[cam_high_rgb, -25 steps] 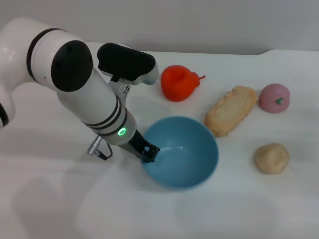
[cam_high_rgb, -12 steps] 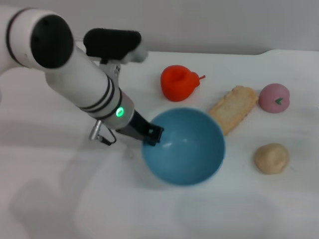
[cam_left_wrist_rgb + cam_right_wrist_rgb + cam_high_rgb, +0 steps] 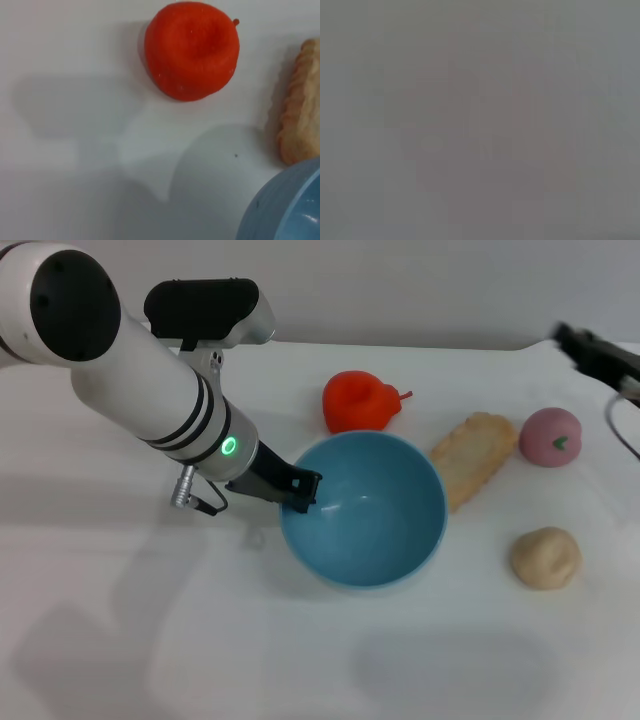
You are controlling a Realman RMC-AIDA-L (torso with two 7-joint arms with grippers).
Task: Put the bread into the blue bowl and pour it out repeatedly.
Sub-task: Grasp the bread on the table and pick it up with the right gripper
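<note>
Tan bread (image 3: 473, 459) is seen lying diagonally toward the tabletop's far right corner, beside the blue bowl (image 3: 365, 510) clamped at its rim by the left gripper (image 3: 300, 492); the right gripper (image 3: 580, 345), grip unreadable, is at the view's right edge.

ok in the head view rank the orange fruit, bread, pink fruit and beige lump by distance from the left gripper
From the left gripper, shut on the blue bowl rim:
1. Orange fruit, behind the bowl.
2. Bread, beyond the bowl's right rim.
3. Beige lump and pink fruit, far right: too close to call.

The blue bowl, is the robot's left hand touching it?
Touching. In the head view the left gripper has its fingers clamped on the blue bowl's rim.
</note>
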